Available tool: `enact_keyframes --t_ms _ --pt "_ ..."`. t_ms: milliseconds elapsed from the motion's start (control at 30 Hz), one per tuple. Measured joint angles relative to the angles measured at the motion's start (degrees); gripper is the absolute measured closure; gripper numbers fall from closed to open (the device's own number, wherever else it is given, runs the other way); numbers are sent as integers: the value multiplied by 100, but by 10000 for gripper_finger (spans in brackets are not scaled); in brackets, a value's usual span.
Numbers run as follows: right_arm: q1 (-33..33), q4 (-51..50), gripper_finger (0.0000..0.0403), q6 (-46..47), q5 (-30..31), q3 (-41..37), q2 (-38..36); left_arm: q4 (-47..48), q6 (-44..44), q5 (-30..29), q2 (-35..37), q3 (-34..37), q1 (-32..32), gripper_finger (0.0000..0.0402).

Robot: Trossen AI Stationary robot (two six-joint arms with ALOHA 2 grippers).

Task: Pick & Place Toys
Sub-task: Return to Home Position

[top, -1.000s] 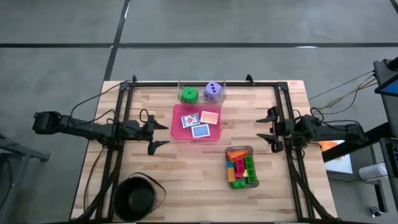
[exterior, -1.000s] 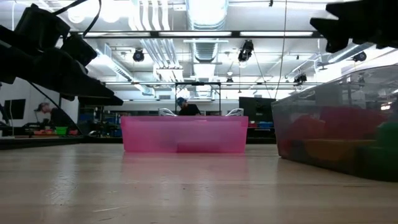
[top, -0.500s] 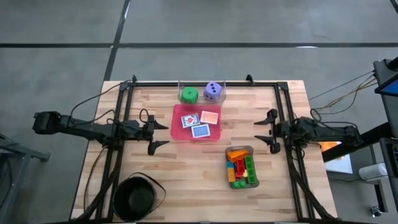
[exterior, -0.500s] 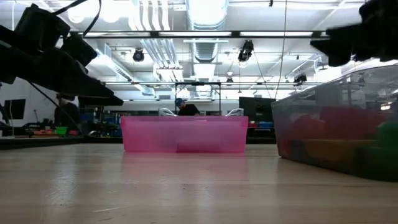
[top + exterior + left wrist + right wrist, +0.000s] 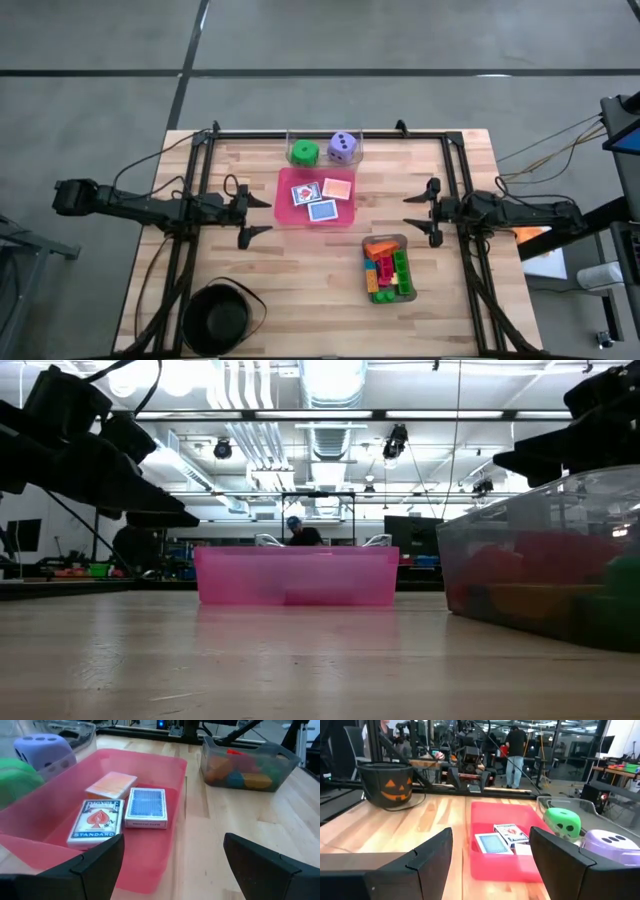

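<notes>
Three card packs, among them a blue one (image 5: 145, 807) and an orange one (image 5: 111, 785), lie flat in the pink tray (image 5: 318, 222). A green die (image 5: 304, 152) and a purple die (image 5: 343, 147) sit in the clear tray at the far edge. Coloured bricks (image 5: 385, 268) fill the grey tray (image 5: 405, 240). My left gripper (image 5: 268, 216) hovers open just left of the pink tray, pointing at it. My right gripper (image 5: 410, 212) hovers open to the tray's right, facing it. Neither holds anything.
A black round bowl (image 5: 222, 318) with a pumpkin face (image 5: 387, 782) stands at the near left. Black frame rails (image 5: 190, 200) run along both sides of the table. Bare wood lies between the pink tray and the near edge.
My right gripper has sunk a little and tipped toward level, its fingertips reaching slightly closer to the pink tray. Its fingers stay open.
</notes>
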State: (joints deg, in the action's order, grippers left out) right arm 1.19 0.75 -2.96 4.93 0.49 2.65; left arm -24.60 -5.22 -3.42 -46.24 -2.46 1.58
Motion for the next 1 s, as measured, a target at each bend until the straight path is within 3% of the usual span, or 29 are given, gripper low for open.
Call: enact_keyframes --t_ms 233,400,800,900,1000 --pt "0 30 142 -2 24 0 198 789 139 608 299 -370 -6 60" --pt "0 58 142 -2 33 -2 326 1552 241 627 1334 -609 -26 59" --pt "0 92 142 -7 26 -2 514 3183 250 668 4145 -367 -39 59" --pt "0 93 142 -7 24 -2 510 3434 329 670 4633 -367 -39 59" --pt "3 92 142 -9 18 -2 510 3512 335 671 4603 -358 -42 59"
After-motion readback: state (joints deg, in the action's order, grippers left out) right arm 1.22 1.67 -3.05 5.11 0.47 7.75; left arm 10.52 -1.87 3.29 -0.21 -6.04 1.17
